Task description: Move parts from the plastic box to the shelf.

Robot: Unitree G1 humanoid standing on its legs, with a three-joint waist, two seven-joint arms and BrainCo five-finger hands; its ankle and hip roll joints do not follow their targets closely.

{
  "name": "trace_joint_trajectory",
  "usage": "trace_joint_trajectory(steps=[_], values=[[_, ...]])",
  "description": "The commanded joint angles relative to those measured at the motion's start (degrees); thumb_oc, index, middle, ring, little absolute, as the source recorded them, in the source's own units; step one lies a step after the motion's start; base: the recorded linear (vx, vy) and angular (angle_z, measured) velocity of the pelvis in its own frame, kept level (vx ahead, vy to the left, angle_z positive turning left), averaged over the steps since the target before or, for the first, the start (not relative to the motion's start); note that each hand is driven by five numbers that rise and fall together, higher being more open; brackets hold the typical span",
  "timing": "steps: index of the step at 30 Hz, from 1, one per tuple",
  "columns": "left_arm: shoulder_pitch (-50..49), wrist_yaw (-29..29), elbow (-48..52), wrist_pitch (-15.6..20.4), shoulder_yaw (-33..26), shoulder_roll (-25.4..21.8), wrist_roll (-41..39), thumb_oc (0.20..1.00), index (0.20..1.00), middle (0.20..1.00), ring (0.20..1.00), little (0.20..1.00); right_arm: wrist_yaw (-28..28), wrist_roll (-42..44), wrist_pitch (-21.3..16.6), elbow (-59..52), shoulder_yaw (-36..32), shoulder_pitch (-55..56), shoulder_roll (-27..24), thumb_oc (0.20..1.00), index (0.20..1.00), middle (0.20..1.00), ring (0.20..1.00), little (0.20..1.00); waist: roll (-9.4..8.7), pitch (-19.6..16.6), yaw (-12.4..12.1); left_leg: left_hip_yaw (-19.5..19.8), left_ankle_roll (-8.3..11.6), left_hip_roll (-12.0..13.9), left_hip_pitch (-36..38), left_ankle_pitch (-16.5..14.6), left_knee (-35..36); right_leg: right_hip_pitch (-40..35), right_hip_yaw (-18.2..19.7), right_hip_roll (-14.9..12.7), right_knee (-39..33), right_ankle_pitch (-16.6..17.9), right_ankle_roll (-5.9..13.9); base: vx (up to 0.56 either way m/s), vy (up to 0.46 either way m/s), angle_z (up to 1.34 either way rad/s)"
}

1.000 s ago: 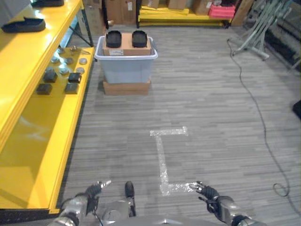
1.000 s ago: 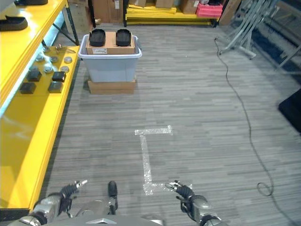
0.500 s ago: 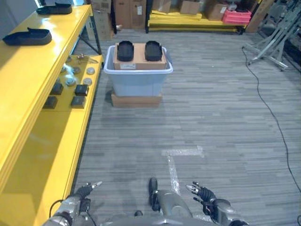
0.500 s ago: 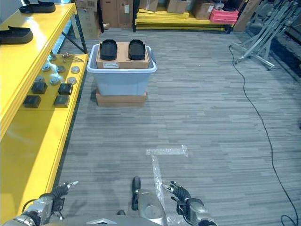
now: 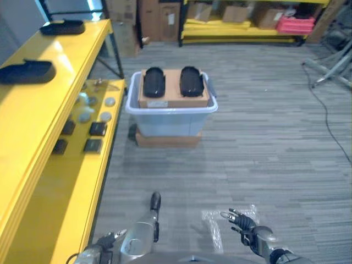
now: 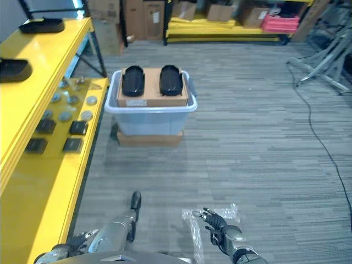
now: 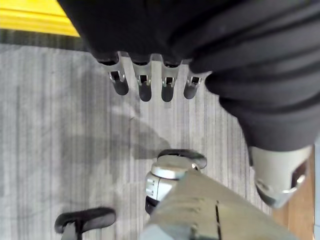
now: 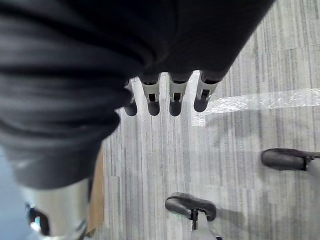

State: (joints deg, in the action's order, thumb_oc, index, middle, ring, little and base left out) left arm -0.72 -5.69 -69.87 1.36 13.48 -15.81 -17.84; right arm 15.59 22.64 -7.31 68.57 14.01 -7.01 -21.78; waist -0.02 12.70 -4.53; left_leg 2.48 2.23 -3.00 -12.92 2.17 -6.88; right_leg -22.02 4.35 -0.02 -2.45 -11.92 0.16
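Observation:
The pale plastic box (image 5: 171,118) stands on the floor ahead, beside the yellow shelf (image 5: 33,110) on my left. A cardboard box (image 5: 174,98) rests across its top and carries two black oval parts (image 5: 154,81) (image 5: 191,80). Small black and silver parts (image 5: 98,128) lie on the shelf's lower level, and two black trays (image 5: 27,71) sit on its upper level. Both hands hang low near me, far from the box. My left hand (image 7: 144,87) is open and holds nothing. My right hand (image 5: 247,228) is open too, fingers straight over the floor (image 8: 172,100).
The plastic box sits on a flat cardboard base (image 5: 168,139). A clear tape mark (image 5: 234,217) is stuck to the floor by my right hand. A black cable (image 5: 330,132) runs along the right. Yellow racks with cartons (image 5: 247,22) line the back wall.
The camera has moved: the whole scene has shifted, and the plastic box now sits nearer and more central. Both hands stay low, open and empty.

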Motion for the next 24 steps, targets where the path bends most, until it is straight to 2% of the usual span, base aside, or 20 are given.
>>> trace_joint_trajectory(steps=[1,2,4,6,7,8,9,10,12,13,15,18,24], values=[[3.84,1.01,1.91,1.23,0.05,-2.04,-0.42,1.0,1.0,1.0,1.0,1.0,-0.62,1.06,-2.33,-1.47,-0.63,-1.2,-1.32,1.0,1.0,1.0,1.0,1.0,-1.41,-0.52,-1.24,-2.8,-4.19,-1.08,4.08,-1.53,1.56,12.11,-6.29,2.23,13.86,1.91,1.88,0.2,0.068,-0.38],[4.07,1.3,1.94,0.63,-0.05,-2.27,-0.47,1.0,1.0,1.0,1.0,1.0,-2.12,-0.28,-3.61,-1.73,-0.64,-1.08,-0.92,1.0,1.0,1.0,1.0,1.0,-0.96,-0.44,-0.97,-2.71,-5.09,-0.93,5.67,-2.35,1.86,15.83,-8.01,1.45,21.31,4.07,3.23,0.22,0.085,-0.36],[4.69,2.17,1.63,0.02,0.34,-2.52,-0.39,1.0,1.0,1.0,1.0,1.0,-4.16,0.34,-5.07,-2.18,-0.66,-0.8,-0.19,1.0,1.0,1.0,1.0,1.0,-0.21,0.06,-0.41,-2.04,-6.53,-0.46,8.45,-3.57,2.3,21.89,-9.72,0.44,32.24,6.68,4.75,0.15,0.054,-0.56],[4.98,3.38,1.11,0.34,0.94,-2.72,-0.35,1.0,1.0,1.0,1.0,1.0,-5.33,1.45,-5.55,-2.51,-0.85,-0.75,0.47,1.0,1.0,1.0,1.0,1.0,0.05,0.69,-0.14,-2.28,-7.16,0.05,10.4,-4.84,2.09,24.54,-11.62,-1.95,33.98,7.17,5.16,0.18,-0.045,-0.23],[5.2,3.98,1.08,0.61,0.9,-3.07,-1.59,1.0,1.0,1.0,1.0,1.0,-6.07,0.63,-5.75,-2.75,-1.08,-0.64,1.12,1.0,1.0,1.0,1.0,1.0,0.4,1.48,0.13,-3.07,-6.97,0.77,12.33,-6.03,1.87,25.14,-13.29,-5.12,29.71,7.43,5.63,0.19,-0.098,0.12],[5.28,3.99,1.13,0.56,0.86,-3.16,-1.81,1.0,1.0,1.0,1.0,1.0,-6.11,0.5,-5.76,-2.75,-1.1,-0.6,1.2,1.0,1.0,1.0,1.0,1.0,0.49,1.64,0.21,-3.15,-6.88,0.89,12.68,-6.19,1.87,25.06,-13.43,-5.5,28.73,7.47,5.66,0.19,-0.123,0.09],[5.51,3.97,1.21,0.47,0.72,-3.32,-2.21,1.0,1.0,1.0,1.0,1.0,-6.17,0.15,-5.74,-2.74,-1.1,-0.59,1.36,1.0,1.0,1.0,1.0,1.0,0.47,1.83,0.38,-3.34,-6.61,1.02,13.11,-6.68,1.69,25.07,-13.64,-6.5,24.81,7.8,5.75,0.2,-0.175,0.12],[6.04,3.81,1.27,0.17,0.54,-3.57,-3.07,1.0,1.0,1.0,1.0,1.0,-6.6,-0.49,-5.86,-2.56,-0.87,-0.87,1.55,1.0,1.0,1.0,1.0,1.0,0.4,2.4,0.99,-3.23,-6.06,1.24,14.17,-7.94,0.99,24.64,-13.31,-8.06,16.74,8.59,5.97,0.27,-0.232,0.07],[6.52,3.73,0.95,0.25,0.71,-3.39,-3.85,1.0,1.0,1.0,1.0,1.0,-7.05,-1.15,-5.95,-2.24,-0.71,-1.17,1.62,1.0,1.0,1.0,1.0,1.0,0.16,2.61,2.29,-1.88,-5.92,0.74,15.27,-10.13,0.07,25.47,-9.73,-8.97,10.48,11.31,6.96,0.28,-0.235,0.04],[6.99,3.88,0.7,0.49,1.32,-3.41,-4.87,1.0,1.0,1.0,1.0,1.0,-7.41,-1.87,-5.92,-2.14,-0.76,-1.07,1.6,1.0,1.0,1.0,1.0,1.0,-0.08,2.56,3.86,0.12,-6.27,-0.17,15.48,-12.58,-1.96,27.03,-4.46,-8.73,9.76,12.56,7.67,0.27,-0.222,0.16],[7.42,4.28,0.51,0.7,1.35,-3.13,-6.03,1.0,1.0,1.0,1.0,1.0,-7.42,-2.18,-5.59,-1.97,-0.91,-0.84,1.06,1.0,1.0,1.0,1.0,1.0,0.08,1.99,4.66,1.47,-6.08,-0.08,15.51,-12.44,-1.33,25.51,-1.51,-7.14,8.86,11.58,6.85,0.25,-0.232,0.35],[6.95,4.48,0.9,0.98,1.16,-1.25,-5.55,1.0,1.0,1.0,1.0,1.0,-7.11,0.12,-6.64,-1.19,-1.61,-0.05,0.94,1.0,1.0,1.0,1.0,1.0,-0.66,1.26,4.57,2.08,-5.21,0.75,15.48,-12.04,-2.04,23.43,-3.21,-6.03,7.55,11.06,5.96,0.24,-0.265,0.76],[5.62,5.94,1.75,2.01,2.54,1.53,-3.03,1.0,1.0,1.0,1.0,1.0,-8.26,2.26,-8.25,-5.14,-3.48,0.37,0.36,1.0,1.0,1.0,1.0,1.0,-1.3,0.68,5.02,-2.08,-2.64,4.57,16.16,-10.18,-0.17,20.04,-7.76,-6.22,2.93,11.24,4.92,0.15,-0.175,0.45]])
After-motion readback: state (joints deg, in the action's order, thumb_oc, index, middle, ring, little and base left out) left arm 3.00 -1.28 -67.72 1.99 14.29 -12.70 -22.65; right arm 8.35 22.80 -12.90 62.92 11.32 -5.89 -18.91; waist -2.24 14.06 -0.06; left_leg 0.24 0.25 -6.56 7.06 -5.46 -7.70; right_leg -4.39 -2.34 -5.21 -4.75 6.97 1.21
